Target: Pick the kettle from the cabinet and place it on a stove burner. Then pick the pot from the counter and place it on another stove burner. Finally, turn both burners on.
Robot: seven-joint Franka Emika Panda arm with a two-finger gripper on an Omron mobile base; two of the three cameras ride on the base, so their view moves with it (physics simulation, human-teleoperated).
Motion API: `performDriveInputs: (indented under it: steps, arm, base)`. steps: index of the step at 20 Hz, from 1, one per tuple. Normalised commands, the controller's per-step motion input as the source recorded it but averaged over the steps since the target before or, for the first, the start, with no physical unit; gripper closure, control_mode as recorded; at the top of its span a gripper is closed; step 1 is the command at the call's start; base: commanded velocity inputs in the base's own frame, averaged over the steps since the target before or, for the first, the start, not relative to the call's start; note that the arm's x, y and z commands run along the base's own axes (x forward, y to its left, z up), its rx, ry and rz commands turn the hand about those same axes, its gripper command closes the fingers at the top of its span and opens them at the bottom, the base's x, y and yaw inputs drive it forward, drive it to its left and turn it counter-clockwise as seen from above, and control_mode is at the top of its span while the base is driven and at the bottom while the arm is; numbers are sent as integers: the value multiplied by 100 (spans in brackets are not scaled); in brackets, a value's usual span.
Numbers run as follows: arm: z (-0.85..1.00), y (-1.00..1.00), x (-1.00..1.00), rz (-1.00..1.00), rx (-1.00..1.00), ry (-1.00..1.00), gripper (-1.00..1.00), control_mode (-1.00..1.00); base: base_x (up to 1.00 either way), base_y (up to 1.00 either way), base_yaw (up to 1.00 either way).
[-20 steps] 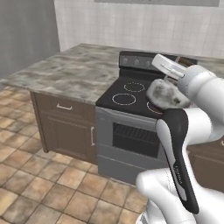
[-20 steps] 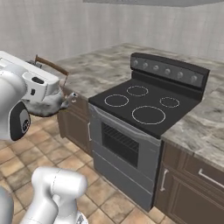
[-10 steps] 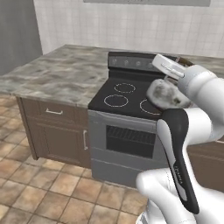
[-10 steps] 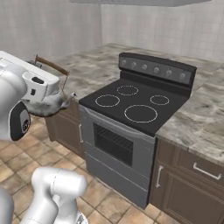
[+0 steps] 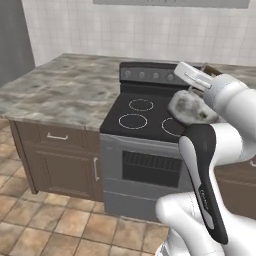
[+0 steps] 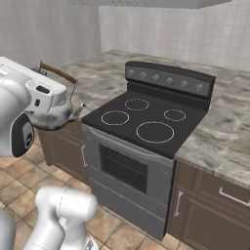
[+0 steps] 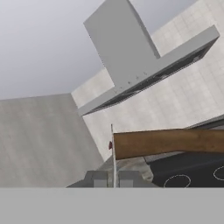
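Up front of the stove [image 6: 146, 122], the kettle [image 6: 54, 114] is hanging in the air by its brown handle [image 7: 168, 142], fingers [image 7: 99, 178] clamped shut on it. Nothing's sitting on the four burners, marble worktop [image 5: 60, 95] either side. Base is rolling closer; the stove's looming bigger than a second ago.

kettle [image 5: 187, 107] half hidden behind arm
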Motion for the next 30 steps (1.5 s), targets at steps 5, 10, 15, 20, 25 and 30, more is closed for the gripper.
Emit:
performDriveInputs:
  steps: [5,10,15,20,25,30]
  arm:
    - [0,0,0,0,0,0,100,100]
    - [0,0,0,0,0,0,100,100]
    - [0,0,0,0,0,0,100,100]
    - [0,0,0,0,0,0,100,100]
    - [0,0,0,0,0,0,100,100]
    - [0,0,0,0,0,0,100,100]
  base:
    - [44,19,-17]
    - [38,10,-19]
    - [40,15,-20]
    - [41,25,-22]
    - [39,29,-23]
    - [38,34,-22]
